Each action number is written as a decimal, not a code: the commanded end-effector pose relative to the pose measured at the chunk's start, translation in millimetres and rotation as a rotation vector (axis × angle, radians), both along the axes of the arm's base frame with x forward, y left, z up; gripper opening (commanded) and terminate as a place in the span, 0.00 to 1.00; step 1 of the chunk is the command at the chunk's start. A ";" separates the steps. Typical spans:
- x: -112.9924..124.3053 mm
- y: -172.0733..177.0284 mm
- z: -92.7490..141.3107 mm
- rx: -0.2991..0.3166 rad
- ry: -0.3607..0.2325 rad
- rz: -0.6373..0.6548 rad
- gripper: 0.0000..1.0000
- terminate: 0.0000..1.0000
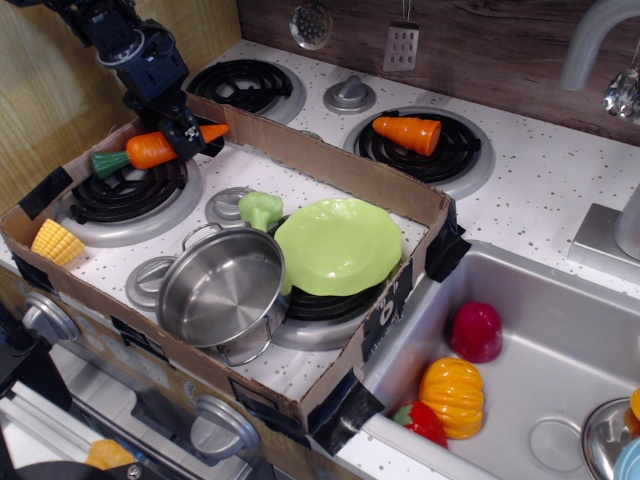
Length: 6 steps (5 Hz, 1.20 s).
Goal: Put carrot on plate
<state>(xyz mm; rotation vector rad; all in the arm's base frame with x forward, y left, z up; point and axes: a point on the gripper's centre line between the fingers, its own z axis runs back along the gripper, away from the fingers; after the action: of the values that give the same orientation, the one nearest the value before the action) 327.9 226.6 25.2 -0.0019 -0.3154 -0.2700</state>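
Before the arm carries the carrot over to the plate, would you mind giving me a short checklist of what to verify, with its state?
1. Gripper closed around the carrot: cannot tell; the fingers straddle its middle, but contact is not clear.
2. Carrot off the burner: cannot tell from this single view.
3. Plate empty: ok, nothing lies on it.
4. Path to the plate: not ok for a low move; the green toy and the pot stand close to the plate.
5. Right carrot chosen: ok; it has a green stem, unlike the orange cone on the far burner.
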 end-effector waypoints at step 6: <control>20.1 -25.5 100.8 0.071 0.022 0.189 0.00 0.00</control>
<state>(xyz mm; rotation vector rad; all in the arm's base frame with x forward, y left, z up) 342.5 194.6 90.8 0.0368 -0.2021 -0.0733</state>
